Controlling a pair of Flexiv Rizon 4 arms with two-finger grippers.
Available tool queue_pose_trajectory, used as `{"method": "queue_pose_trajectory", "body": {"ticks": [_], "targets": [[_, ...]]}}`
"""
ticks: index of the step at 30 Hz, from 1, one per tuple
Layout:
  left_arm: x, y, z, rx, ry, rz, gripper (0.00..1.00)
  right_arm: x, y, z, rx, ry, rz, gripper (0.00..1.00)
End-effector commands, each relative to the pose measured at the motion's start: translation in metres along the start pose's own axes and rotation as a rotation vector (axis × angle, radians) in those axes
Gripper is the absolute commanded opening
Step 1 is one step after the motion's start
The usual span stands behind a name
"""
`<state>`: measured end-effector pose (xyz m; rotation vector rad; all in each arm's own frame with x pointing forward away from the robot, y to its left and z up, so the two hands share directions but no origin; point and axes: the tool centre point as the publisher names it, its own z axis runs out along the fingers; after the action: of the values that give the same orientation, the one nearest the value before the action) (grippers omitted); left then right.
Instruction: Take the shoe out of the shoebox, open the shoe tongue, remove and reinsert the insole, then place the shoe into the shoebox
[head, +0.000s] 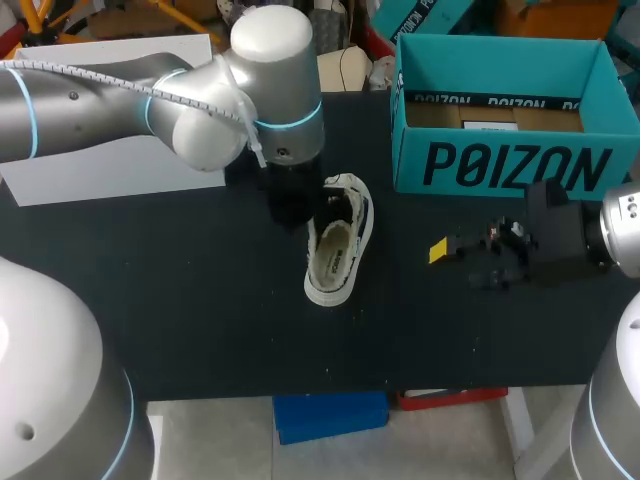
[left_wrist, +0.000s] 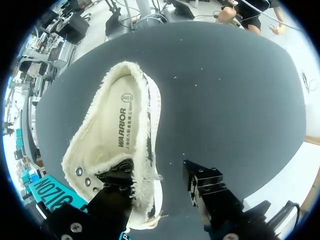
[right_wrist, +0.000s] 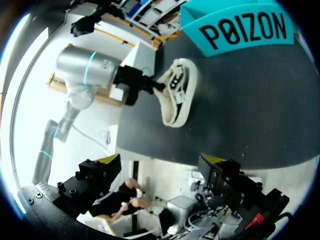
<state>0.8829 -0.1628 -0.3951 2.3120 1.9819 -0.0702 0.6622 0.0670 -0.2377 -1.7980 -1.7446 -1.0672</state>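
A cream canvas shoe (head: 337, 250) lies on the black table (head: 200, 300), its opening up, left of the teal shoebox (head: 505, 165). My left gripper (head: 312, 212) is down at the shoe's laced end. In the left wrist view one finger (left_wrist: 114, 197) rests on the eyelet and tongue area of the shoe (left_wrist: 112, 132), where the printed insole shows. The other finger stands outside the shoe's side wall with a gap, so the left gripper (left_wrist: 160, 192) is open. My right gripper (head: 462, 250) hovers open and empty right of the shoe, in front of the box; its yellow tips (right_wrist: 111, 160) show.
The shoebox (right_wrist: 240, 30) stands open at the table's back right with brown card (head: 490, 118) inside. A white sheet (head: 100, 175) lies at the back left under my left arm (head: 210, 100). Bare black tabletop runs along the front.
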Motion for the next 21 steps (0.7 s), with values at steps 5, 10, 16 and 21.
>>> {"method": "queue_pose_trajectory", "body": {"ticks": [5, 10, 16, 21], "targets": [[-0.004, 0.004, 0.014, 0.006, 0.002, -0.003, 0.42, 0.0, 0.0, -0.001, 0.001, -0.001, 0.0, 1.0], [-0.005, 0.003, 0.019, 0.008, 0.0, -0.005, 0.39, 0.0, 0.0, -0.001, 0.001, -0.001, 0.0, 1.0], [-0.007, 0.003, 0.023, 0.012, 0.0, -0.009, 0.26, 0.0, 0.0, -0.001, 0.001, -0.001, 0.0, 1.0], [-0.007, 0.003, 0.026, -0.011, 0.011, -0.002, 0.0, 0.0, 0.0, -0.001, 0.001, -0.001, 0.0, 1.0]]}}
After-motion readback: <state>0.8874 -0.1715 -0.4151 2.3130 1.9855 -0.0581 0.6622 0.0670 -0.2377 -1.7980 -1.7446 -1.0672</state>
